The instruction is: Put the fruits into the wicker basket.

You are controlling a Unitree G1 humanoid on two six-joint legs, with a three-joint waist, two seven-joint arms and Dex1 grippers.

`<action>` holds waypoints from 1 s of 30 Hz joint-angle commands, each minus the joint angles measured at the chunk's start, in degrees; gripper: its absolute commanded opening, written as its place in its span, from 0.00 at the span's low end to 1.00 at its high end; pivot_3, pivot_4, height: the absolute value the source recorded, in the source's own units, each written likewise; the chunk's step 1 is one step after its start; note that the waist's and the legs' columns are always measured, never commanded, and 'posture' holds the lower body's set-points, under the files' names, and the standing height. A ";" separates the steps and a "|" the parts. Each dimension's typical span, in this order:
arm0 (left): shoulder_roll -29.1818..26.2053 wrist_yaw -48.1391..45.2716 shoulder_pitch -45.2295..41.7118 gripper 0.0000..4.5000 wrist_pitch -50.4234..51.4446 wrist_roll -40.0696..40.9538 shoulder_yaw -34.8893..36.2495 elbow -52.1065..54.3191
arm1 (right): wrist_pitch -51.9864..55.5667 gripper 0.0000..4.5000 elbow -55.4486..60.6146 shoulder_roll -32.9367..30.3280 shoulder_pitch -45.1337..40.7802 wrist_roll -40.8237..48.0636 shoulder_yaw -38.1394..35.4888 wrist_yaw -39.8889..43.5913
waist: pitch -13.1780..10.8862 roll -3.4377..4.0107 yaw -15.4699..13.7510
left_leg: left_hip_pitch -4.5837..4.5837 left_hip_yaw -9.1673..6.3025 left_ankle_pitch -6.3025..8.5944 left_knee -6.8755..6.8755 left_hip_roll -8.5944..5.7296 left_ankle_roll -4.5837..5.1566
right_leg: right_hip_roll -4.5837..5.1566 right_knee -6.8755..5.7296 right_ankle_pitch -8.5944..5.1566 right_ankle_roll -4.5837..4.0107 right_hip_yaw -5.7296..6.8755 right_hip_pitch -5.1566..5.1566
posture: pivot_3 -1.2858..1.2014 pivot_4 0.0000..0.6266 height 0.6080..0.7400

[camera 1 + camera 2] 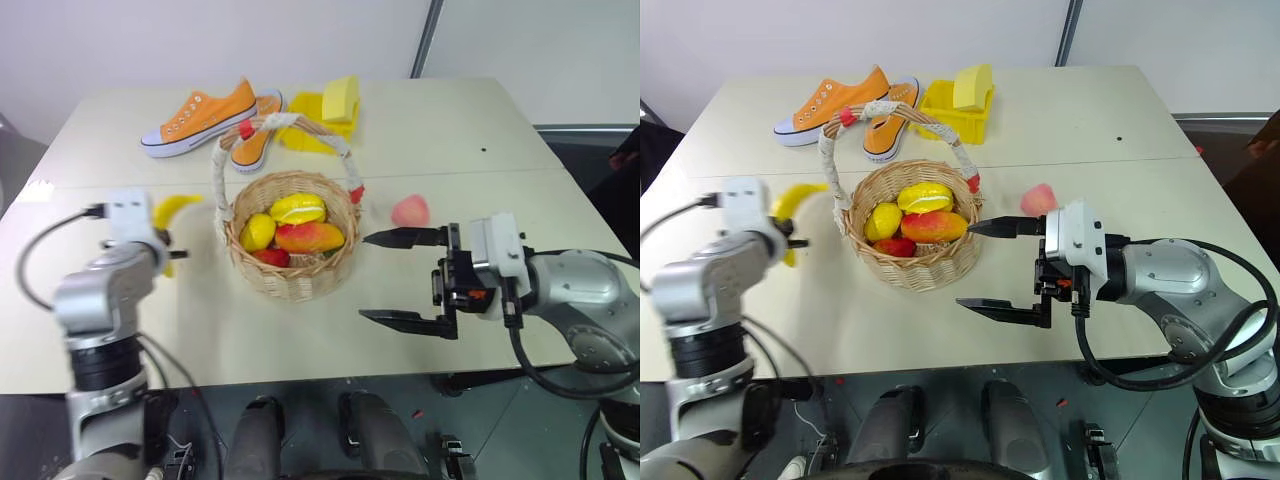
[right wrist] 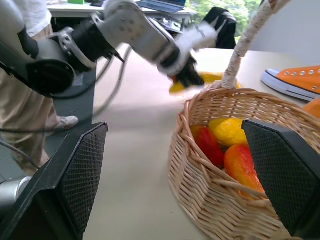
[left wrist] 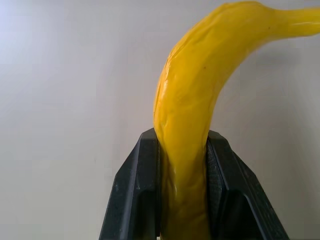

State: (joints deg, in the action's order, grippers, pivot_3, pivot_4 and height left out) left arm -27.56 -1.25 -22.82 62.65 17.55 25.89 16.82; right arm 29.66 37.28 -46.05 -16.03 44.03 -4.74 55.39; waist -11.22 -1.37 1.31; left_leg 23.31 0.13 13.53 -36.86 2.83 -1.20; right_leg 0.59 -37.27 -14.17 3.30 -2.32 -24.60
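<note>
My left gripper (image 3: 183, 150) is shut on the curved yellow banana (image 3: 190, 110), holding it above the table just left of the wicker basket (image 1: 300, 282). The basket's tall white-wrapped handle (image 1: 218, 175) arches over it. Inside lie a lemon-like piece (image 1: 257, 232), an orange-red mango-like piece (image 1: 310, 237), a red piece (image 1: 272, 257) and another yellow piece (image 1: 297, 208). A pink-red peach (image 1: 410, 211) rests on the table right of the basket. My right gripper (image 1: 364, 277) hangs open and empty right of the basket, in front of the peach, pointing at the basket's side.
Two orange sneakers (image 1: 200, 115) and a yellow plastic bin (image 1: 310, 135) holding a pale yellow block (image 1: 342, 98) sit behind the basket. The table's front edge (image 1: 300, 375) runs close below both arms. A person (image 2: 20, 95) stands beyond the table's left side.
</note>
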 commanded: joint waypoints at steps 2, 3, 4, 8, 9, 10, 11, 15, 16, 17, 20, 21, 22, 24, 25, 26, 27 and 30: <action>-1.49 -16.88 5.61 0.12 -17.36 12.41 17.28 4.93 | -0.93 1.00 -0.56 0.12 -0.77 0.37 -0.92 0.56 | 0.00 -0.01 -0.49 | 0.03 0.00 0.00 0.00 0.00 0.00 | 0.04 0.04 -0.02 -0.04 0.01 0.00 | 0.52 0.24 1.00; -1.93 -20.00 6.97 0.12 -19.77 14.20 18.09 5.80 | -1.04 1.00 -0.96 0.15 -0.95 0.24 -0.84 0.76 | 0.00 -0.01 -0.67 | 0.04 0.02 0.00 -0.02 0.00 0.00 | 0.06 0.07 -0.03 -0.07 0.02 0.00 | 0.52 0.24 1.00; -1.96 -25.63 9.53 0.12 -21.33 18.76 18.80 9.08 | -1.25 1.00 -2.04 0.32 -1.59 -0.01 -0.63 1.07 | 0.02 -0.05 -0.73 | 0.05 0.03 0.00 -0.05 -0.01 0.00 | 0.11 0.08 -0.04 -0.07 0.02 0.02 | 0.52 0.24 1.00; -3.91 -36.59 17.69 0.12 -19.22 35.15 18.63 19.53 | -2.03 1.00 -5.78 0.60 -3.91 -1.15 -0.12 2.37 | 0.05 -0.11 -0.77 | 0.09 0.18 0.00 -0.17 -0.08 -0.02 | 0.45 0.25 -0.04 -0.08 0.00 0.13 | 0.52 0.24 1.00; -4.72 -37.16 19.09 0.12 -18.30 37.84 18.24 20.60 | -2.13 1.00 -6.30 0.60 -4.27 -1.36 -0.08 2.57 | 0.05 -0.11 -0.72 | 0.08 0.26 0.01 -0.19 -0.09 -0.02 | 0.54 0.26 -0.04 -0.08 -0.02 0.14 | 0.52 0.24 1.00; -5.73 -37.27 20.13 0.12 -17.18 40.51 17.22 21.77 | -2.30 1.00 -6.92 0.52 -4.66 -1.75 0.03 2.79 | 0.05 -0.11 -0.65 | 0.08 0.31 0.01 -0.19 -0.10 -0.02 | 0.56 0.28 -0.04 -0.08 -0.05 0.15 | 0.52 0.24 1.00; -6.82 -36.87 20.76 0.12 -16.14 42.58 15.93 22.77 | -2.47 1.00 -7.39 0.46 -4.96 -2.05 0.10 2.99 | 0.05 -0.11 -0.52 | 0.08 0.34 0.01 -0.20 -0.11 -0.02 | 0.56 0.28 -0.04 -0.08 -0.06 0.15 | 0.52 0.24 1.00; -10.34 -27.51 15.26 0.12 -10.59 47.32 4.38 25.31 | -2.19 1.00 -7.83 0.71 -6.34 -2.22 0.32 2.84 | 0.05 -0.11 -0.62 | 0.06 0.33 0.00 -0.20 -0.16 -0.01 | 0.41 0.26 -0.04 -0.05 -0.07 0.14 | 0.52 0.24 1.00; -10.58 -24.41 12.67 0.12 -9.42 47.42 1.38 25.05 | -2.04 1.00 -7.69 0.82 -6.57 -2.21 0.42 2.62 | 0.05 -0.11 -0.76 | 0.06 0.30 0.00 -0.20 -0.16 -0.01 | 0.37 0.25 -0.04 -0.04 -0.07 0.14 | 0.52 0.24 1.00; -10.93 -21.62 9.63 0.12 -8.06 45.41 -2.49 24.73 | -1.87 1.00 -7.46 0.93 -6.75 -2.19 0.52 2.33 | 0.05 -0.13 -0.75 | 0.06 0.25 0.00 -0.22 -0.17 -0.01 | 0.33 0.22 -0.04 -0.02 -0.07 0.15 | 0.52 0.24 1.00; -10.74 -13.52 1.65 0.12 -4.14 38.11 -12.74 22.27 | -1.25 1.00 -6.61 1.24 -7.14 -2.08 0.68 1.21 | 0.05 -0.13 -0.45 | 0.07 0.22 0.00 -0.24 -0.15 0.00 | 0.22 0.22 -0.02 0.08 -0.09 0.16 | 0.52 0.24 1.00; -10.26 -11.21 -0.73 0.12 -2.66 36.41 -15.62 21.11 | -1.03 1.00 -6.32 1.30 -7.22 -2.00 0.61 0.76 | 0.05 -0.13 -0.43 | 0.06 0.22 0.00 -0.23 -0.15 0.00 | 0.19 0.22 0.02 0.09 -0.11 0.16 | 0.52 0.24 1.00; -9.30 -9.82 -2.52 0.12 -1.89 35.82 -17.34 20.16 | -0.79 1.00 -6.01 1.34 -7.27 -1.88 0.52 0.27 | 0.05 -0.13 -0.38 | 0.04 0.19 0.01 -0.22 -0.13 0.01 | 0.13 0.17 0.09 0.23 -0.13 0.16 | 0.52 0.24 1.00; -7.77 -8.27 -4.83 0.12 -0.48 35.99 -18.94 19.03 | -0.37 1.00 -5.49 1.36 -7.27 -1.66 0.31 -0.54 | 0.05 -0.13 -0.27 | 0.03 0.13 0.01 -0.17 -0.10 0.02 | 0.04 0.15 0.12 0.28 -0.12 0.13 | 0.52 0.24 1.00; -7.33 -7.81 -5.65 0.12 0.33 36.09 -19.33 18.56 | -0.15 1.00 -5.25 1.37 -7.27 -1.58 0.22 -0.91 | 0.05 -0.12 -0.24 | 0.03 0.11 0.01 -0.15 -0.06 0.02 | 0.00 0.14 0.12 0.28 -0.12 0.10 | 0.52 0.24 1.00; -6.99 -7.10 -6.68 0.12 1.28 35.64 -19.83 17.54 | 0.11 1.00 -4.97 1.41 -7.17 -1.47 -0.02 -1.47 | 0.05 -0.12 -0.25 | 0.03 0.09 0.01 -0.12 -0.05 0.02 | -0.02 0.11 0.13 0.30 -0.11 0.06 | 0.52 0.24 1.00; -6.76 -6.58 -7.39 0.12 1.94 35.34 -20.13 16.82 | 0.30 1.00 -4.76 1.43 -7.10 -1.37 -0.19 -1.88 | 0.05 -0.12 -0.29 | 0.03 0.07 0.01 -0.11 -0.04 0.02 | -0.03 0.07 0.12 0.31 -0.10 0.05 | 0.52 0.24 1.00; -5.15 -5.64 -9.30 0.23 3.48 35.57 -20.10 14.42 | 0.65 1.00 -4.48 1.53 -6.41 -1.40 -0.79 -3.60 | 0.04 -0.12 -0.37 | 0.03 0.02 0.00 -0.11 -0.04 0.02 | -0.03 0.05 0.11 0.29 -0.06 0.04 | 0.52 0.24 1.00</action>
State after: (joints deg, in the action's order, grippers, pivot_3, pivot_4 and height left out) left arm -33.16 -7.34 -30.83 65.91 53.17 5.25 31.20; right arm 30.48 30.85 -44.88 -22.32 41.84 -3.34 52.81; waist -11.17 -1.49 0.94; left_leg 23.34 0.16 13.54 -36.98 2.78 -1.18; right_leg 0.56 -37.22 -14.07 3.56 -2.39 -24.56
